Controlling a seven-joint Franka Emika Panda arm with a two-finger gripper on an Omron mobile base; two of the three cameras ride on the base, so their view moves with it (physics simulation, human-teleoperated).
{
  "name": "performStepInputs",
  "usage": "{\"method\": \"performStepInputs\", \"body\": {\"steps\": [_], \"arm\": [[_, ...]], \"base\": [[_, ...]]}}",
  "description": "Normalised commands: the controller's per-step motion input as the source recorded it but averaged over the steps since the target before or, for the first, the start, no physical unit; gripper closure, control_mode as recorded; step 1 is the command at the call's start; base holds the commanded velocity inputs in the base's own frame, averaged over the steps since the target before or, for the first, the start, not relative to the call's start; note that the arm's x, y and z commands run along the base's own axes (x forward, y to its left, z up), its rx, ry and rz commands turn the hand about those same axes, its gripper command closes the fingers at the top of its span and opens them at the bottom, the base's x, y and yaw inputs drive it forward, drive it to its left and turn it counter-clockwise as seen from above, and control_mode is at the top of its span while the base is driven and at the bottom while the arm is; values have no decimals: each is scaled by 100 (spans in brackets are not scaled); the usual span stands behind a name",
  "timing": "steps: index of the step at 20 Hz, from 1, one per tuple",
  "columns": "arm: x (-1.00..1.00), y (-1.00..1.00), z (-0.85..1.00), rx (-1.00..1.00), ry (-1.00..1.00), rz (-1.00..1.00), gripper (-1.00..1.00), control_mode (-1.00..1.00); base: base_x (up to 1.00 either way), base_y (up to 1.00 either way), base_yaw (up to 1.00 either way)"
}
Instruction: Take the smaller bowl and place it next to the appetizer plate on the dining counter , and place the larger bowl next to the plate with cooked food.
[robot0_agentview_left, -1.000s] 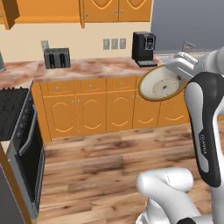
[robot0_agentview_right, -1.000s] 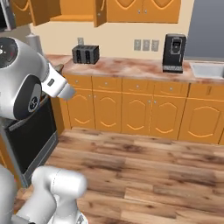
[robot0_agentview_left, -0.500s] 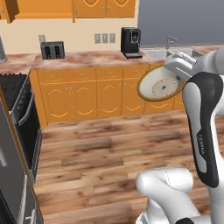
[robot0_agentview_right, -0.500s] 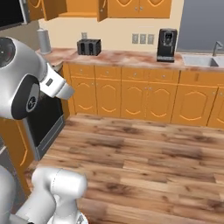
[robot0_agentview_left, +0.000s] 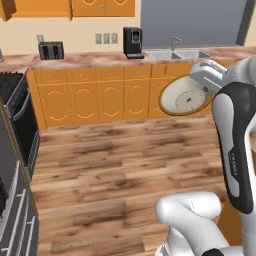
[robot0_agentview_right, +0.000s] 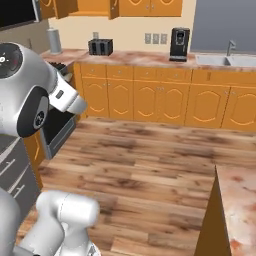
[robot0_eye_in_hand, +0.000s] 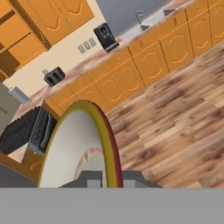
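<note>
Pincer (robot0_agentview_left: 202, 80) pressed together, pinching the rim of the smaller bowl (robot0_agentview_left: 186, 96). Bowl is carried high off the floor, tipped on edge so its pale inside faces sideways; a rim grip with two thin fingers leaves it hanging that way. In the hand view the bowl (robot0_eye_in_hand: 81, 144) stands edge-on right in front of the camera, yellow rim curving up.

Robot is out on the wood floor (robot0_agentview_left: 115, 160), well apart from the wall bench (robot0_agentview_left: 100, 59) with the coffee machine (robot0_agentview_left: 132, 42), toaster (robot0_agentview_left: 51, 50) and sink (robot0_agentview_left: 175, 54). Looks like a carry step: bowl lifted clear so it hits nothing while the base drives.

A corner of the reddish marbled dining bench (robot0_agentview_right: 237, 200) sits at lower right of the right base view, so the drop-off spot is probably close. Plates not seen here. Larger bowl not handled yet, judging by the one in grip.
</note>
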Motion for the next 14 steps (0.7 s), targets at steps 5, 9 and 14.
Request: {"method": "performStepInputs", "body": {"steps": [5, 9, 14], "arm": [[0, 0, 0, 0, 0, 0, 100, 100], [0, 0, 0, 0, 0, 0, 100, 100], [0, 0, 0, 0, 0, 0, 100, 100]], "base": [[-100, -7, 0], [-100, -3, 0], [-100, -19, 0]]}}
